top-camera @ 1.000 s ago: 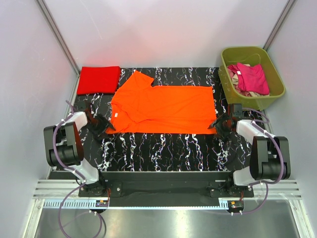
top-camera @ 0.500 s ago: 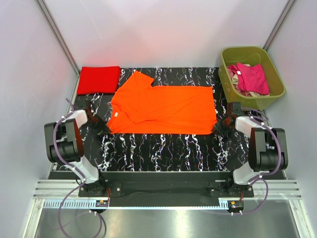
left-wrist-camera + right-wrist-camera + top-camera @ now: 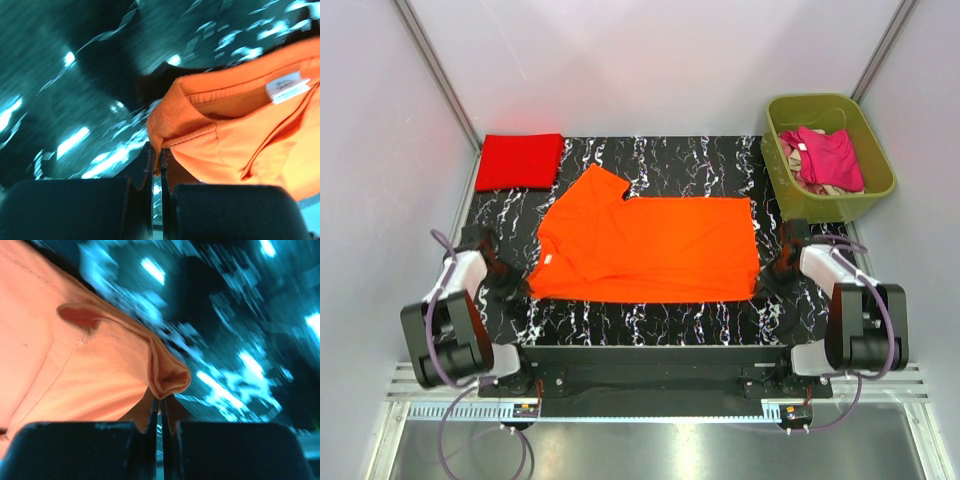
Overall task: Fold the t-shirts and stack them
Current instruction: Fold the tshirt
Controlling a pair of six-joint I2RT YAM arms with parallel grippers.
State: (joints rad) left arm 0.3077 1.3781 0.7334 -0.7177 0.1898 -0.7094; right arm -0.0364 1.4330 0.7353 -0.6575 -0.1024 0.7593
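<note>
Orange shirt (image 3: 650,250) held taut for folding, I'd say: my left gripper (image 3: 513,290) clamps its corner farthest from the tub (image 3: 882,160), my right gripper (image 3: 767,283) the near right one.

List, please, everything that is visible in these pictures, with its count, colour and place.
orange t-shirt: one, bright orange, spread flat mid-table
red t-shirt: one, red, folded, far left corner of the table
pink t-shirt: one, magenta, crumpled in the tub
beige cloth: count unclear, beige, under the pink t-shirt
tub: one, olive green, far right
table: one, black with white veins
left gripper: one, black, shut on the orange t-shirt's near left edge
right gripper: one, black, shut on its near right corner
</note>
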